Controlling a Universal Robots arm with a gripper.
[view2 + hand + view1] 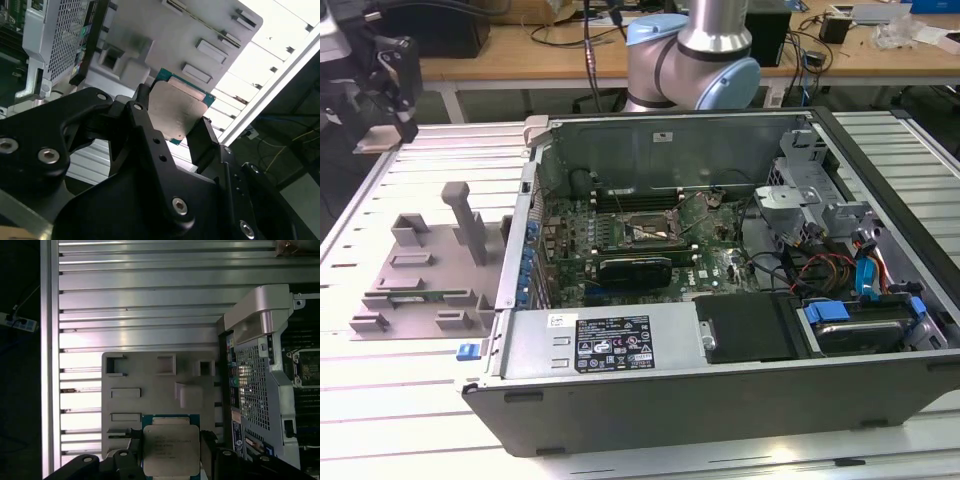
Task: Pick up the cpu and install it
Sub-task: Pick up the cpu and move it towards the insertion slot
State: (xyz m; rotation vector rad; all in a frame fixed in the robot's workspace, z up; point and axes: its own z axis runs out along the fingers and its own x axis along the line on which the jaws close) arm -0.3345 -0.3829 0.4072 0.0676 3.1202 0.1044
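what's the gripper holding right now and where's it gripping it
The gripper holds the cpu by two opposite edges, pinched between its fingers, with the metal top left uncovered.

My gripper [171, 441] holds cpu [179, 107] above fixture plate [425, 285]. Plate lies on table [410, 420], just beside open computer case [720, 410], at exterior view's left of it. Inside case, socket [645, 232] sits on board [712, 262].
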